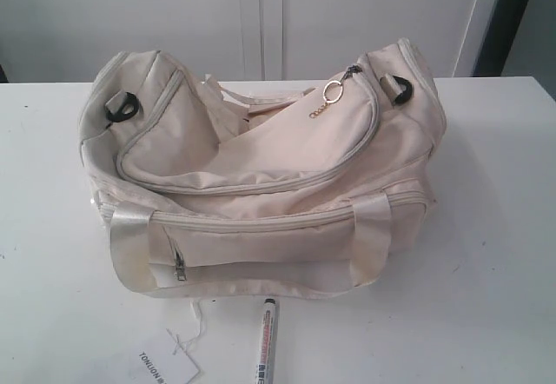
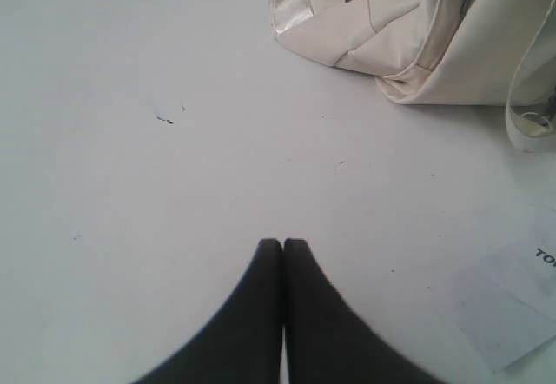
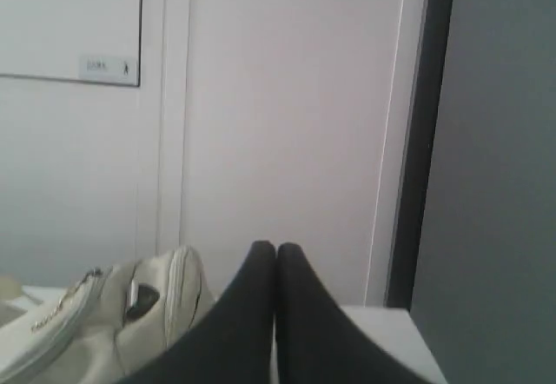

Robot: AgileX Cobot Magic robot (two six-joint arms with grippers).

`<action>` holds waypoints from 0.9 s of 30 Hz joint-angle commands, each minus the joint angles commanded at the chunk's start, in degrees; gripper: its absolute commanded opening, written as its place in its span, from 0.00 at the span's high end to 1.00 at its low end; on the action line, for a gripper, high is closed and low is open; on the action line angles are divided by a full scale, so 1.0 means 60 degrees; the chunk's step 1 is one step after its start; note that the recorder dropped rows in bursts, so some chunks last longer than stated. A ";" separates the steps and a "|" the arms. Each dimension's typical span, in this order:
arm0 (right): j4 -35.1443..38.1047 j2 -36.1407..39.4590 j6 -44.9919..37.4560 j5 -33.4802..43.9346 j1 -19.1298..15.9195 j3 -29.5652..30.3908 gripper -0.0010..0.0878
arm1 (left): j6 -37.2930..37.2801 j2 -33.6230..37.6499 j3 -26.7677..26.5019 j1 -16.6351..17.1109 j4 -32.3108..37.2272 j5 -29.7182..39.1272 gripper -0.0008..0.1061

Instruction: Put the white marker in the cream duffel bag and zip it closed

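Observation:
The cream duffel bag [image 1: 261, 175] sits in the middle of the white table, its top flap sagging open and a gold ring zip pull [image 1: 334, 93] hanging near its right end. The white marker [image 1: 266, 339] lies on the table just in front of the bag, black cap toward it. Neither arm shows in the exterior view. My left gripper [image 2: 282, 243] is shut and empty over bare table, with a corner of the bag [image 2: 408, 28] ahead of it. My right gripper [image 3: 276, 248] is shut and empty, raised beside the bag's end [image 3: 130, 314], facing the wall.
A white paper tag [image 1: 167, 365] on a string lies front left of the marker, also seen as the paper tag [image 2: 512, 310] in the left wrist view. The table's right edge [image 3: 417, 332] and a dark door frame [image 3: 426, 141] lie beyond the right gripper.

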 joint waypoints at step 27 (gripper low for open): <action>0.1264 0.5454 -0.0567 0.5716 0.0000 -0.2974 0.99 | 0.0000 0.0000 0.0000 0.0000 0.0000 0.0000 0.99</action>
